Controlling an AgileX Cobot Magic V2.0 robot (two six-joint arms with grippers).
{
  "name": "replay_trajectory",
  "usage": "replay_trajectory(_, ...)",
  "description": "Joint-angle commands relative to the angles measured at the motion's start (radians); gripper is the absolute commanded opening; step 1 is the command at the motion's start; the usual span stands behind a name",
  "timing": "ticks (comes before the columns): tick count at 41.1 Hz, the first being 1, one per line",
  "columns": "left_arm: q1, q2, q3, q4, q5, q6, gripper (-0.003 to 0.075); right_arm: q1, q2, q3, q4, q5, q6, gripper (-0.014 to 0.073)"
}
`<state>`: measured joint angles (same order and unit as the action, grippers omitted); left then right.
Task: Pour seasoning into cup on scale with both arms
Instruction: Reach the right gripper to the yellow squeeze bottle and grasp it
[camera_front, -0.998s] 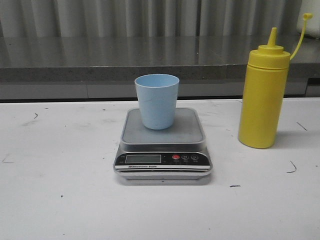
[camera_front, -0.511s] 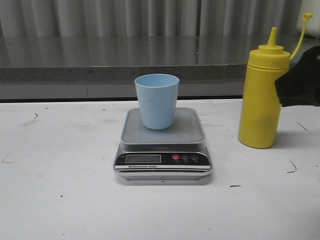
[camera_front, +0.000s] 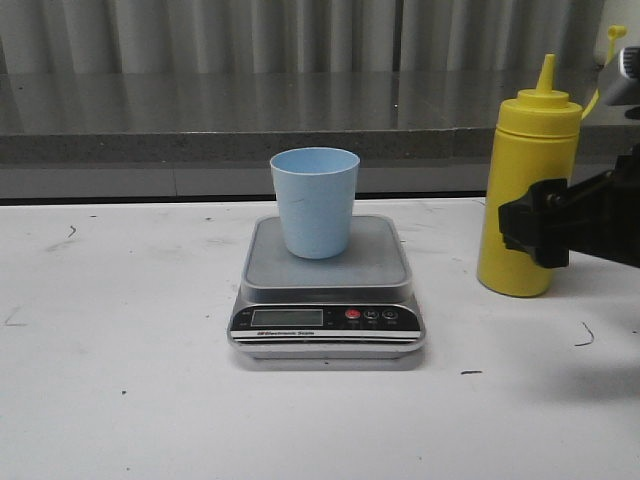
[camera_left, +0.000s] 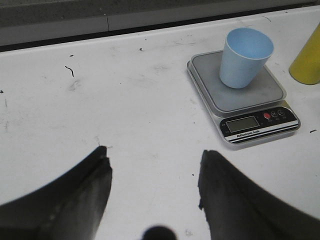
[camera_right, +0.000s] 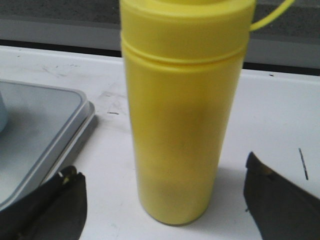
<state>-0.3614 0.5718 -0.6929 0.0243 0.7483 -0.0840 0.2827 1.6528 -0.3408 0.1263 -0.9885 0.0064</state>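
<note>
The tall yellow seasoning bottle stands upright on the white table, right of the scale. It fills the right wrist view. My right gripper is open, in front of the bottle's lower body; its fingertips lie wide on either side without touching. The light blue cup stands upright on the silver scale, also seen in the left wrist view. My left gripper is open and empty over bare table, well short of the scale. It is out of the front view.
A grey counter ledge runs along the back of the white table. The scale's corner lies close to the right gripper's one finger. Small dark marks dot the tabletop.
My right gripper has come in from the right edge and moved left, now standing in front of the bottle's lower body. The bottle, cup and scale have not moved.
</note>
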Motion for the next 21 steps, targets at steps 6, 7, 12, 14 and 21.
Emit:
replay_trajectory(6,-0.001,0.001,-0.027,-0.007,-0.067,-0.004,0.0385,-0.001,0.101,-0.079,0.013,-0.193,-0.006,0.0653)
replay_trajectory(7,-0.001,0.001,-0.027,-0.007,-0.067,-0.004,0.0385,-0.001,0.113,-0.088,0.013,-0.193,-0.006,0.0653)
replay_trajectory(12,-0.001,0.001,-0.027,-0.007,-0.067,-0.004,0.0385,-0.001,0.168,-0.139,0.038,-0.196,-0.006,0.0653)
replay_trajectory(14,-0.001,0.001,-0.027,-0.007,-0.067,-0.004,0.0385,-0.001,0.19,-0.164,0.063,-0.197,-0.006,0.0653)
replay_trajectory(21,-0.001,0.001,-0.027,-0.007,-0.067,-0.004,0.0385,-0.001,0.25,-0.237,0.089,-0.195,-0.006,0.0653)
